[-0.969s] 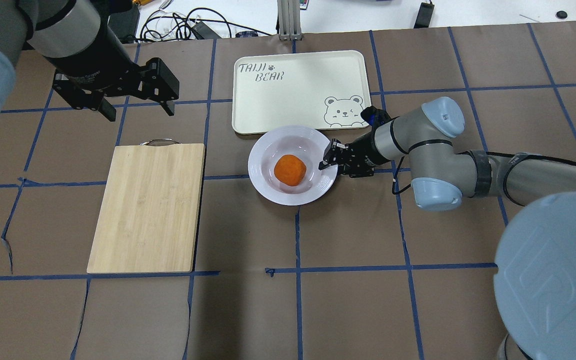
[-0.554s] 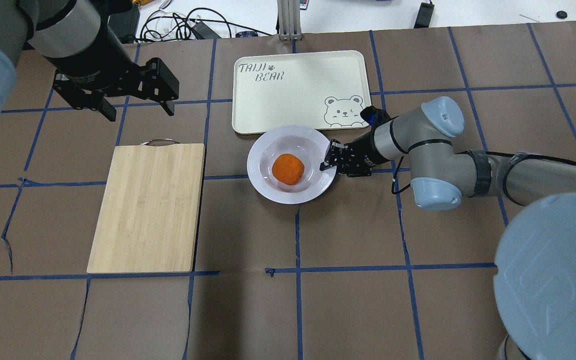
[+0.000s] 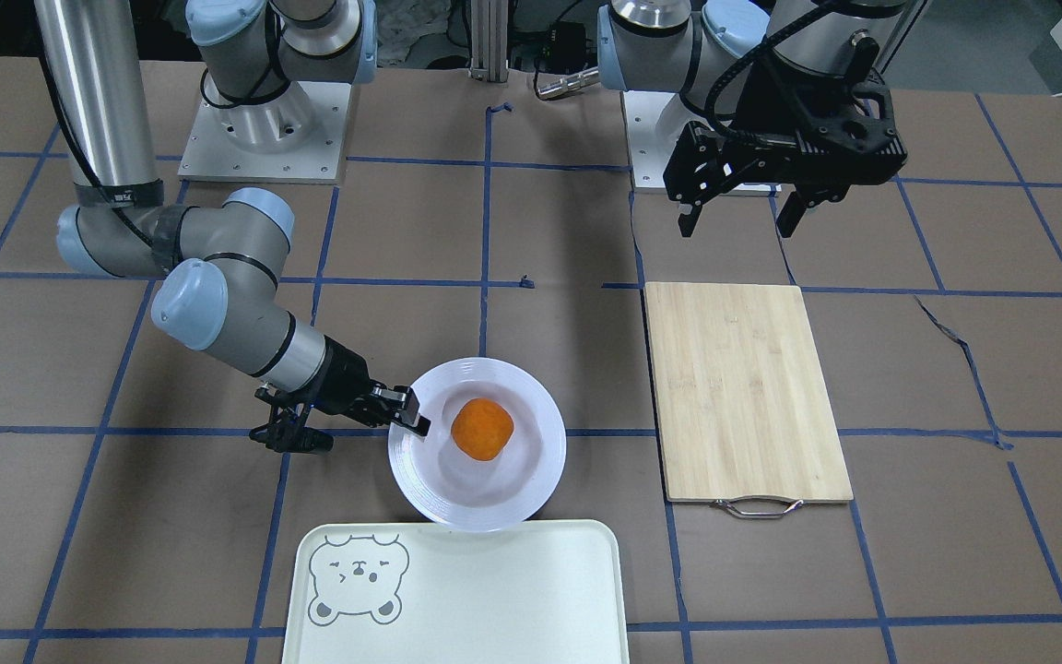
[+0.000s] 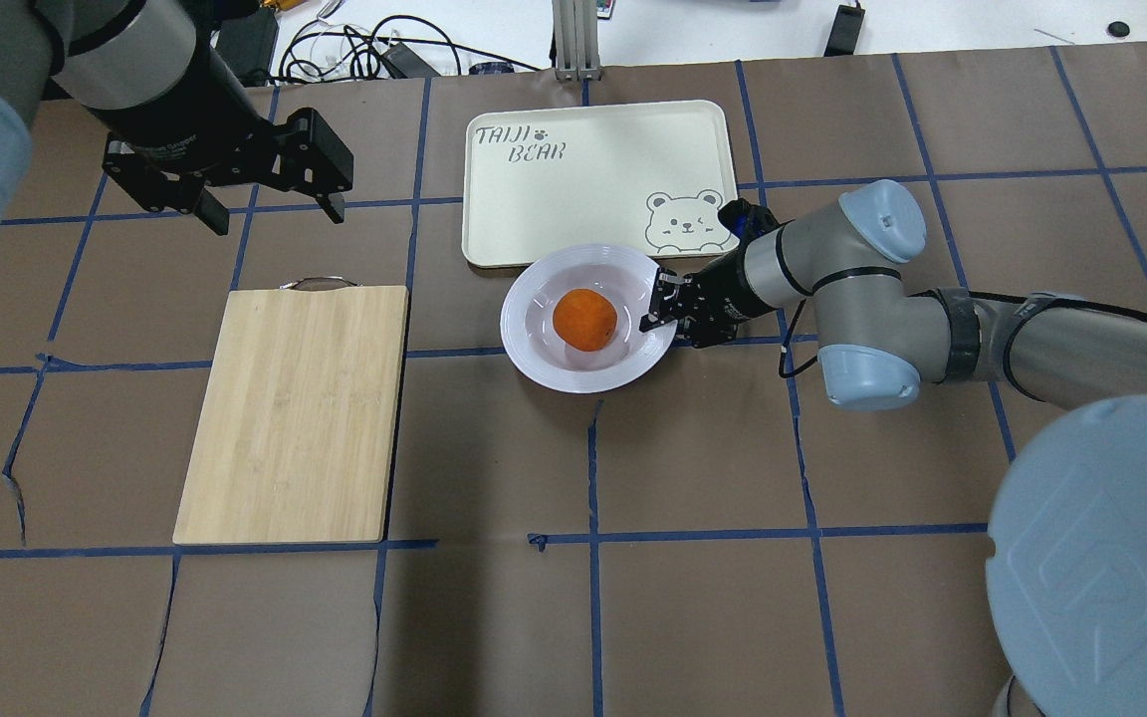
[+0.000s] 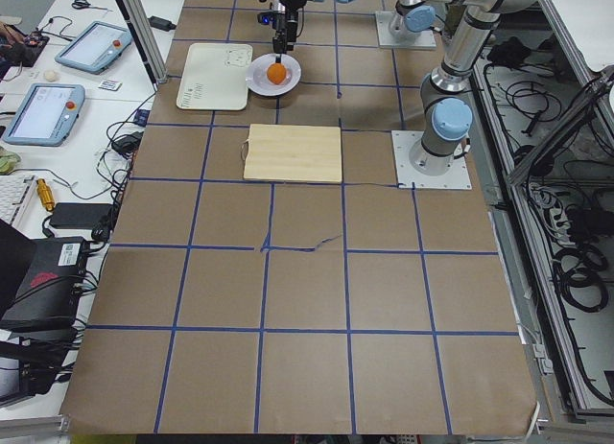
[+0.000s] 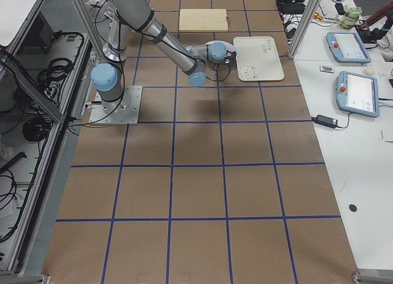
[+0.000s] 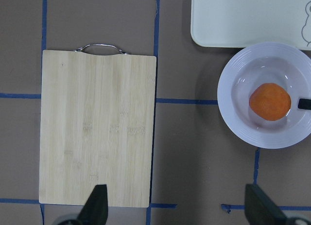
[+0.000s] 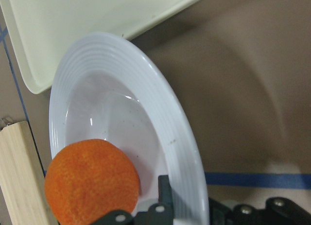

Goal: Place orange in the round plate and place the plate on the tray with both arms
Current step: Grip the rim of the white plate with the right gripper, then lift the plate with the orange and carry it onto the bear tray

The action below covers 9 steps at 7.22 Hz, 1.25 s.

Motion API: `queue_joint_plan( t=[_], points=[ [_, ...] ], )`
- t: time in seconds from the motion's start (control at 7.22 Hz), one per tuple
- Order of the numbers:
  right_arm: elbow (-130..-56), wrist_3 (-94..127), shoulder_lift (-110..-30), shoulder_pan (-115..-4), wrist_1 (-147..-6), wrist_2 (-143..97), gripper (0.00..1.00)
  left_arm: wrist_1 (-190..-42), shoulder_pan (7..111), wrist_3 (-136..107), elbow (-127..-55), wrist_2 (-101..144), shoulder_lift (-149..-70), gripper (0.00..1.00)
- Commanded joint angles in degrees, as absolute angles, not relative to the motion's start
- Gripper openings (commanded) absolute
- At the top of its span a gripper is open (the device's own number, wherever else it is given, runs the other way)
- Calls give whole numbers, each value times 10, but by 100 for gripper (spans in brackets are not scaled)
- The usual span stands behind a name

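- The dimpled bright-orange round orange (image 4: 584, 319) lies in the glossy white round plate (image 4: 578, 381), just left of the black two-finger right end effector (image 4: 655, 307).
- That end effector pinches the plate's right rim.
- The plate's far rim overlaps the near edge of the pale cream rectangular plastic tray (image 4: 593, 189).
- The left end effector (image 4: 277, 217) hangs spread wide, far left.

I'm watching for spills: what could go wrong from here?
The right pincer grips the round plate by one rim only, so it may tilt and the loose orange roll out. The plate's rim overlaps the lip of the tray and could catch. The left pincer hangs open, far off.
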<state>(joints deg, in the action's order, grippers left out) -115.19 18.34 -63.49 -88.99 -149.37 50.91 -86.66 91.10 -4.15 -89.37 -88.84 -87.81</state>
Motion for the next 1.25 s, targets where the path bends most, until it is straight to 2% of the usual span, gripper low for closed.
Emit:
queue_joint_plan(
  t=[0.0,1.11],
  points=[
    [-1144,185,-647,-889,-1492,512,0,-863,911,-41,-895,-891,-880,100],
    [-1143,189,-664,-877,-1495,461,0,-849,906,-40,-895,-889,-889,100]
  ],
)
